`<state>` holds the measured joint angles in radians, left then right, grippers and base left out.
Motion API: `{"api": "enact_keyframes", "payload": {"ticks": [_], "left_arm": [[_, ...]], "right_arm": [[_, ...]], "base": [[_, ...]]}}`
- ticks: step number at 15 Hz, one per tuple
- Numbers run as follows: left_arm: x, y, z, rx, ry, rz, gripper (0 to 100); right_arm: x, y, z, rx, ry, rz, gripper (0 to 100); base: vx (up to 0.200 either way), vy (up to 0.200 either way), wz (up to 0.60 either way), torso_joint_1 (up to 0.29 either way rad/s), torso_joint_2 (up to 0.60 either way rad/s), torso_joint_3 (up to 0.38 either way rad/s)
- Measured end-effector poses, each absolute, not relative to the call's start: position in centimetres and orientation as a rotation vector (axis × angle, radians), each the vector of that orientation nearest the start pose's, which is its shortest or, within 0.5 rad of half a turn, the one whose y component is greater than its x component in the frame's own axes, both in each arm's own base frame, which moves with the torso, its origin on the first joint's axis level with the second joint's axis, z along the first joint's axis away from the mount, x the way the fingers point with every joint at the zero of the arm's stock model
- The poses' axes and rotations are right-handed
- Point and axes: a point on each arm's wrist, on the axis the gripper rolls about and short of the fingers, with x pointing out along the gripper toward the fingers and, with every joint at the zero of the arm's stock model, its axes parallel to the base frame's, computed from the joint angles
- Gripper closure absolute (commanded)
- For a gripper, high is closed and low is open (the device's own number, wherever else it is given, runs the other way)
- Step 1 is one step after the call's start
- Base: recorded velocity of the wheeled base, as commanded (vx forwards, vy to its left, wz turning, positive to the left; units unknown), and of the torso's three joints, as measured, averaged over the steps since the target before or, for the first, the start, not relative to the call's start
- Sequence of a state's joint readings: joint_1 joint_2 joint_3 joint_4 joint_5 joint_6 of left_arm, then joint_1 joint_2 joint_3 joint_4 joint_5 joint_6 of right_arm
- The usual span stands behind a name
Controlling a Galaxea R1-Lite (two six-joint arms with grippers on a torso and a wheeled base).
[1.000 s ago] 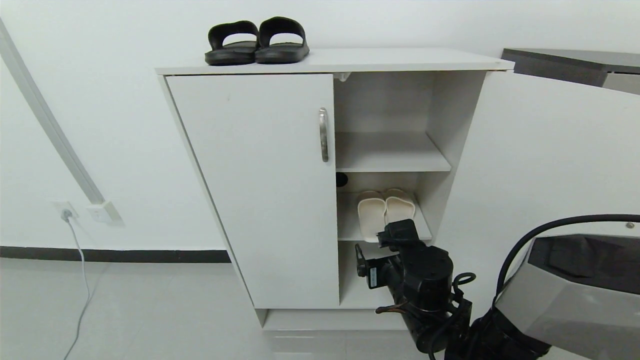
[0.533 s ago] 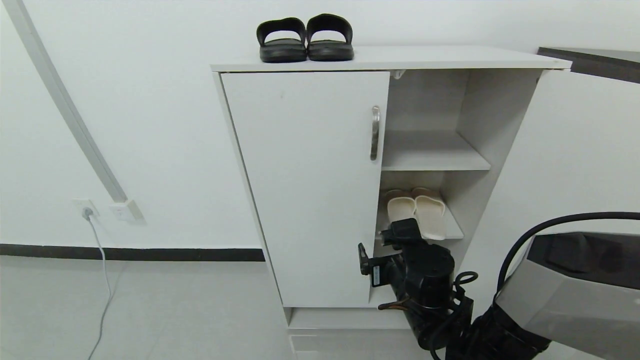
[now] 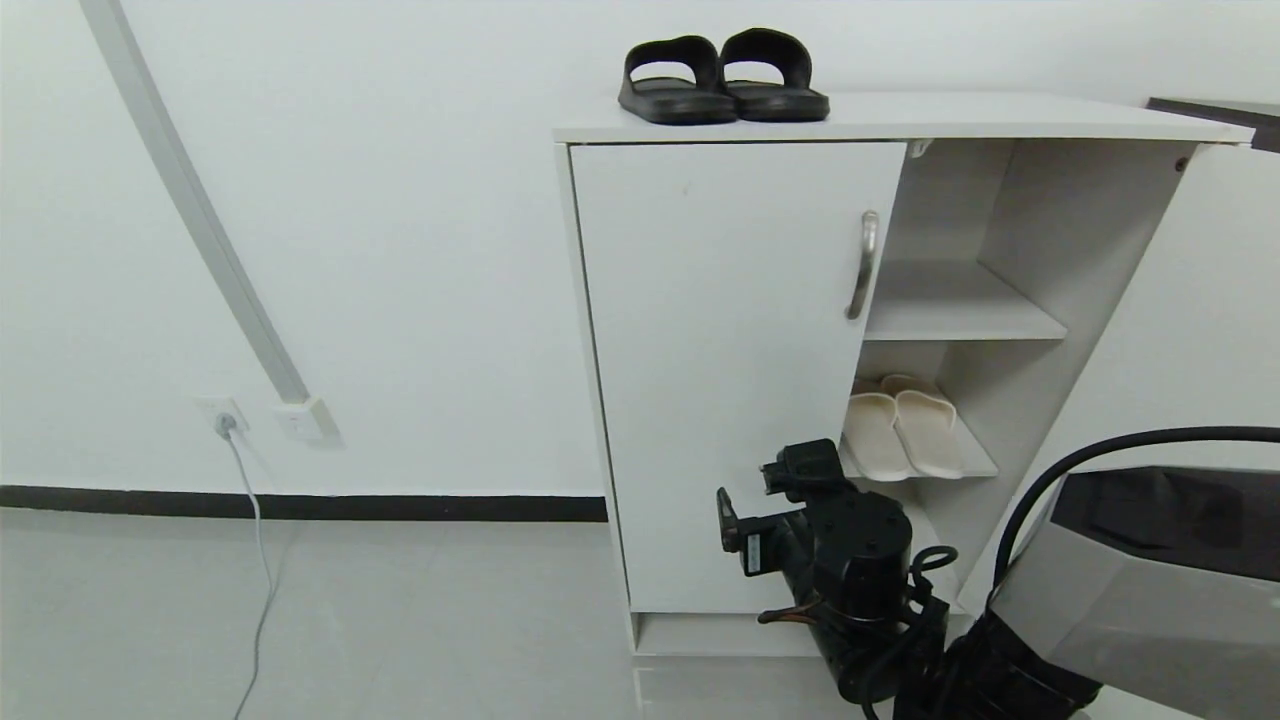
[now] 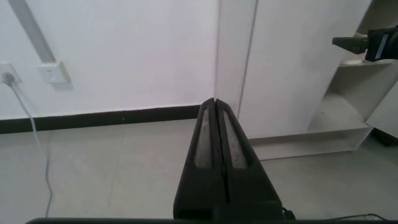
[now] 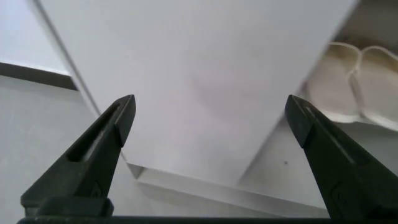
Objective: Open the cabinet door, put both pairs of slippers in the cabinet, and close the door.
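A pair of black slippers (image 3: 722, 78) stands on top of the white cabinet (image 3: 1000, 118). Its left door (image 3: 730, 380) is closed, and its right door (image 3: 1200, 300) swings wide open. A cream pair of slippers (image 3: 900, 430) lies on the middle shelf, also seen beside the closed door in the right wrist view (image 5: 354, 81). My right gripper (image 5: 211, 106) is open and empty, low in front of the closed door's lower part; in the head view it (image 3: 800, 465) sits below the cream pair. My left gripper (image 4: 214, 106) is shut on nothing, above the floor left of the cabinet (image 4: 292, 62).
A metal handle (image 3: 862, 265) runs along the closed door's right edge. A wall socket (image 3: 225, 415) with a hanging cable (image 3: 255, 560) and a slanted conduit (image 3: 200, 220) are on the wall to the left. Bare grey floor (image 3: 350, 620) spreads left of the cabinet.
The whole head view has shifted, so the cabinet now sits farther right in the picture: the camera moved. My right arm keeps its place in the view.
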<state>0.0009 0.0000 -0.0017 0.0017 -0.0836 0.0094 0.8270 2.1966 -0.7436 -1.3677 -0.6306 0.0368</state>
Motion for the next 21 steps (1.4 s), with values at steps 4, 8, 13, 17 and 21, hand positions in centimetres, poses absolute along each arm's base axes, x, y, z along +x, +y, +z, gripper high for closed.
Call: {"api": "enact_keyframes", "payload": {"ticks": [4,8,13,17,21], "left_arm": [[-2.3,-0.2,7.6,0.008,-0.001,-0.081,100],[-2.3,-0.2,7.6,0.008,-0.001,-0.082,100],[-2.3,-0.2,7.6,0.008,-0.001,-0.081,100],[-2.3,-0.2,7.6,0.008,-0.001,-0.082,100],[-2.3,-0.2,7.6,0.007,-0.001,-0.082,100]], "right_arm": [[26.0,26.0,7.3,0.004,0.041,0.198,0],[26.1,26.0,7.3,0.019,0.024,0.222,0],[26.2,25.9,6.9,0.005,0.025,0.227,0],[26.3,25.8,6.7,-0.014,0.026,0.224,0],[26.3,25.9,6.2,-0.025,0.031,0.224,0]], "base": [[0.000,0.000,0.00,0.000,0.00,0.000],[0.000,0.000,0.00,0.000,0.00,0.000],[0.000,0.000,0.00,0.000,0.00,0.000],[0.000,0.000,0.00,0.000,0.00,0.000],[0.000,0.000,0.00,0.001,-0.09,-0.093]]}}
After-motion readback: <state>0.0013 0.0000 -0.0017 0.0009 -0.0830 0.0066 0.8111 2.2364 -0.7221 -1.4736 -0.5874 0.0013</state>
